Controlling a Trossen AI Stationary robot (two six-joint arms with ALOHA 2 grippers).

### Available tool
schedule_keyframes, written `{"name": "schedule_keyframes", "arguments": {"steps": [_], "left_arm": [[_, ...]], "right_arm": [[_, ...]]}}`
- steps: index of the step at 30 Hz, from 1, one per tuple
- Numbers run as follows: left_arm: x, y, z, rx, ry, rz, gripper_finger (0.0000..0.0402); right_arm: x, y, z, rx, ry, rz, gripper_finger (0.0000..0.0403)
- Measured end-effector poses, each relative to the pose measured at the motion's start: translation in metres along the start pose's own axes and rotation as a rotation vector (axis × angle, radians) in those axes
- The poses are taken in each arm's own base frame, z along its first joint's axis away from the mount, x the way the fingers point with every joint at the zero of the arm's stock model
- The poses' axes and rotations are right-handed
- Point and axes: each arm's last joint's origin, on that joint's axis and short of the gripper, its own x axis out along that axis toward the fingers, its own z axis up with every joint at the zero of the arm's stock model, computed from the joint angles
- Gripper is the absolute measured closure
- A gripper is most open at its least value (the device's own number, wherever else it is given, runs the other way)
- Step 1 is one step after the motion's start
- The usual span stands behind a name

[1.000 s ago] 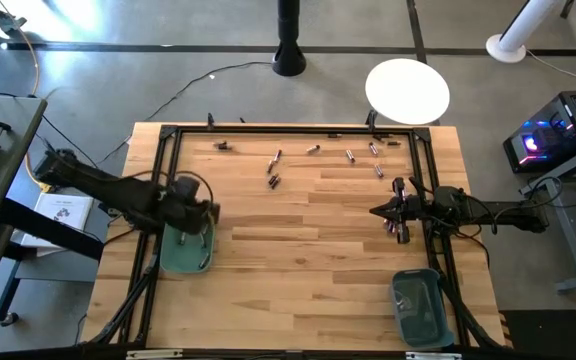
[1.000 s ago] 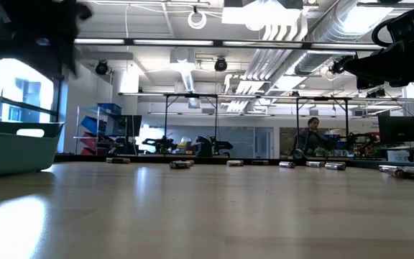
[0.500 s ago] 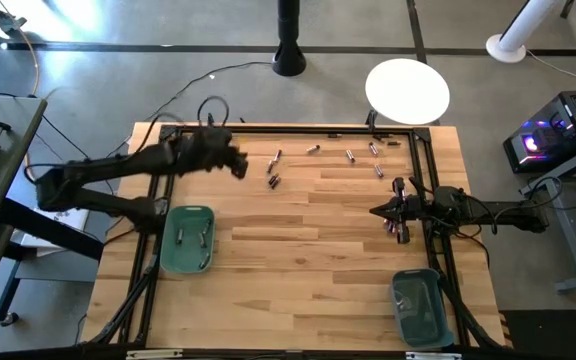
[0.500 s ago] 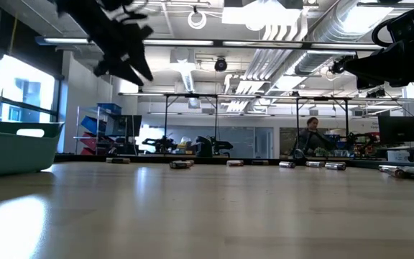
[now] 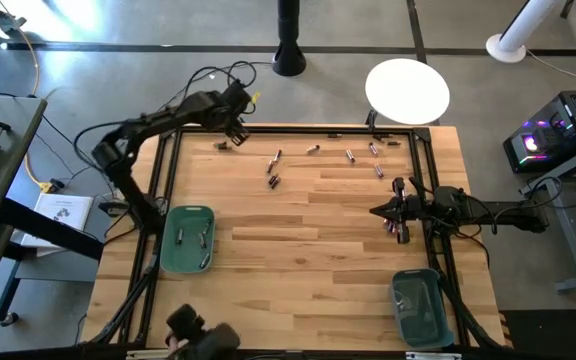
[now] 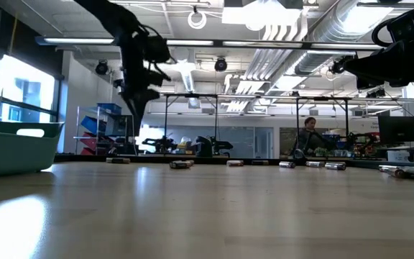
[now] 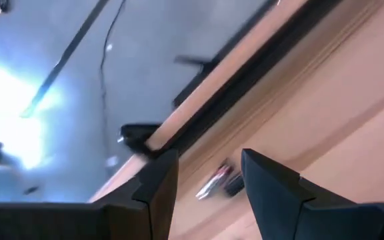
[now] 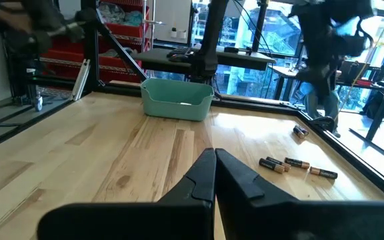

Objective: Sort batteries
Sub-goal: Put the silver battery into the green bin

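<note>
Small dark and silvery batteries lie scattered on the far half of the wooden table (image 5: 298, 230): a pair at the far-left corner (image 5: 223, 145), some near the middle (image 5: 273, 170), more to the right (image 5: 373, 160). A few lie by the right rail (image 5: 400, 228). My left gripper (image 5: 234, 122) hangs open above the far-left pair, which shows between its fingers in the left wrist view (image 7: 219, 181). My right gripper (image 5: 380, 210) waits shut near the right rail. One teal bin (image 5: 188, 238) stands on the left, another (image 5: 418, 305) at the near right.
A black metal frame (image 5: 298, 130) runs along the table's edges. A dark object (image 5: 200, 335) shows at the near edge. In the low view, batteries (image 6: 182, 164) line the far side and the left bin (image 6: 13, 147) stands at the left. The middle of the table is bare wood.
My left arm has swung from over the left teal bin toward the table's far edge, staying at about the same height. It now hangs above the battery pair at the far-left corner. The right arm has kept still.
</note>
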Motion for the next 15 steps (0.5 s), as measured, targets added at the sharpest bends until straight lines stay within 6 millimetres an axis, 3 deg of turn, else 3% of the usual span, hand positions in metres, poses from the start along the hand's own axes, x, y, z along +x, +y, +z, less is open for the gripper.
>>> {"name": "schedule_keyframes", "arguments": {"steps": [8, 15], "left_arm": [[0.038, 0.005, -0.013, 0.256, 0.225, -0.094, 0.0245], [0.066, 0.012, -0.015, 0.382, 0.269, -0.135, 0.0245]], "right_arm": [[0.0, 0.0, 0.0, 0.0, 0.0, 0.0, 0.0402], [0.0, 0.0, 0.0, 0.0, 0.0, 0.0, 0.0402]]}}
